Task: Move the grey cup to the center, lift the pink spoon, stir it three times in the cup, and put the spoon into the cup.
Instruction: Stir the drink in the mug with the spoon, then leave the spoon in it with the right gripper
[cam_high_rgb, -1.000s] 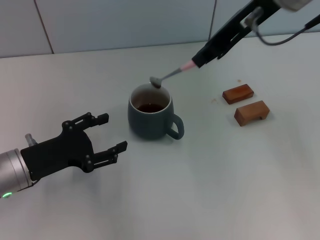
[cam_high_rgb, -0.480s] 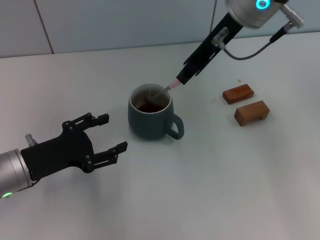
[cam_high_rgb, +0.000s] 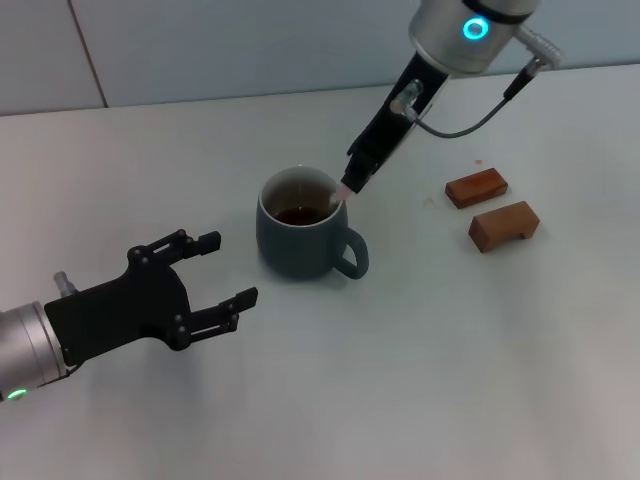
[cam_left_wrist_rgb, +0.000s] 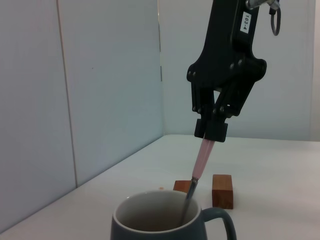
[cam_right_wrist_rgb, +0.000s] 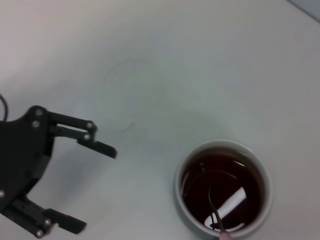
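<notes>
The grey cup (cam_high_rgb: 303, 238) stands mid-table with dark liquid inside and its handle toward the front right. It also shows in the left wrist view (cam_left_wrist_rgb: 167, 224) and from above in the right wrist view (cam_right_wrist_rgb: 224, 187). My right gripper (cam_high_rgb: 355, 181) is above the cup's right rim, shut on the pink spoon (cam_high_rgb: 341, 195) by its handle. The spoon (cam_left_wrist_rgb: 200, 167) slants down into the cup, and its metal bowl (cam_right_wrist_rgb: 214, 202) sits in the liquid. My left gripper (cam_high_rgb: 218, 270) hovers open to the cup's left, apart from it.
Two brown wooden blocks (cam_high_rgb: 475, 187) (cam_high_rgb: 504, 225) lie to the right of the cup. A tiled wall runs along the table's far edge.
The right gripper has come down and leftward, bringing the spoon from above the far rim into the cup's liquid. The left arm has hardly moved.
</notes>
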